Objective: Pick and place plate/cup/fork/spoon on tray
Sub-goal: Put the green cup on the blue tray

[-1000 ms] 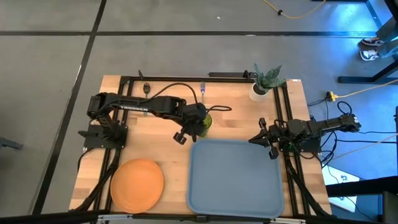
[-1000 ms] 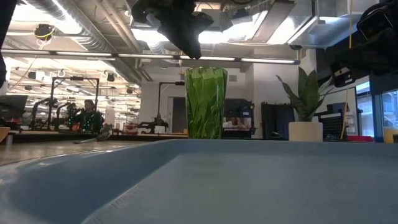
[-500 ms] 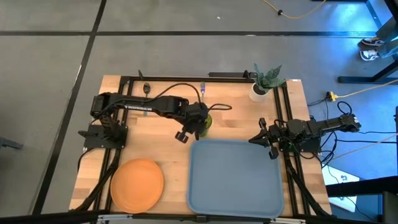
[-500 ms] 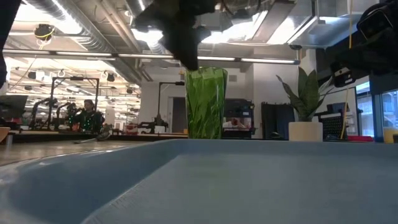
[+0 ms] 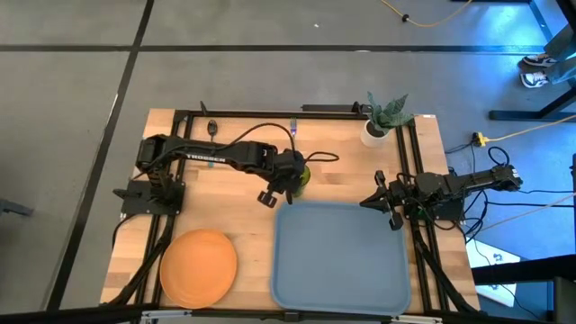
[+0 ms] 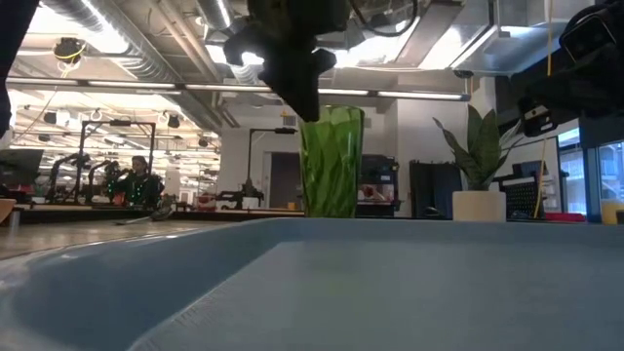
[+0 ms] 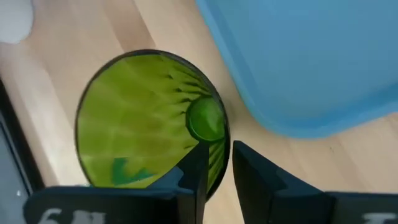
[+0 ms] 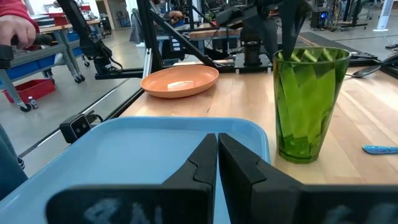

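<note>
The green cup (image 5: pixel 301 174) stands upright on the wood just beyond the tray's far left corner; it also shows in the low view (image 6: pixel 331 161) and the right wrist view (image 8: pixel 308 102). My left gripper (image 5: pixel 290 180) is slightly open around the cup's rim (image 7: pixel 221 149). The blue-grey tray (image 5: pixel 340 256) lies at the near right. The orange plate (image 5: pixel 198 265) lies at the near left. The fork (image 5: pixel 292 129) and the spoon (image 5: pixel 211 129) lie near the far edge. My right gripper (image 5: pixel 364 203) is shut and empty, over the tray's far right corner. My left gripper straddles the cup's wall at the rim (image 7: pixel 216 134), on the side nearest the tray. One finger (image 7: pixel 196 174) is inside the cup and the other (image 7: pixel 255 180) is outside. The fingers come from above, pointing down. The cup stays upright, and its base (image 8: pixel 305 155) looks to rest on the table.
A white pot with a green plant (image 5: pixel 378 126) stands at the far right corner. Black rails run along the table's left, right and far sides. Bare wood lies between the plate and the cup. A person's hand (image 8: pixel 15 25) shows in the room beyond the table.
My left gripper has come down at the cup's rim and gone a little toward the table's right edge. The cup has shifted a little to the right with it and stays upright.
</note>
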`<state>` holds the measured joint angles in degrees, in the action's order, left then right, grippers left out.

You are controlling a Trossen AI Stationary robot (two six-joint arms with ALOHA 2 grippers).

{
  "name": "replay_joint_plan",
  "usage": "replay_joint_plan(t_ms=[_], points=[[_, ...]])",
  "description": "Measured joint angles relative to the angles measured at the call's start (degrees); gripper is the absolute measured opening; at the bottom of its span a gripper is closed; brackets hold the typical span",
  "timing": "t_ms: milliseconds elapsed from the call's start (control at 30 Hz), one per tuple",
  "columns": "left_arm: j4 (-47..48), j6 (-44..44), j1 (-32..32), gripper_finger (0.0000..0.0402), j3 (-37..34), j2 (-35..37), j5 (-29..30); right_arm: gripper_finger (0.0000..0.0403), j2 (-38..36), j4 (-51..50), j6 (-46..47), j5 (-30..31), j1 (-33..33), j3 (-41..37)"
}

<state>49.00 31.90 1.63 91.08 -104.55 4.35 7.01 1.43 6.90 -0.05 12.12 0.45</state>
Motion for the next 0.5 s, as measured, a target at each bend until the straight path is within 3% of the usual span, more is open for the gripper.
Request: replay_joint_plan(t_ms=[200,333,500], points=[[0.31,-0.23,0.02,0.0012,0.01,-0.88,-1.31,0.0021,0.0,0.0,0.04,0.0,0.0,0.0],[0.92,-0.26,-0.16,0.0006,0.46,-0.84,-0.41,0.0021,0.0,0.0,0.07,0.0,0.0,0.0],[7.85,-0.26,-1.0,0.0004,8.85,-0.79,-0.1,0.0021,0.0,0.0,0.07,0.02,0.02,0.0]])
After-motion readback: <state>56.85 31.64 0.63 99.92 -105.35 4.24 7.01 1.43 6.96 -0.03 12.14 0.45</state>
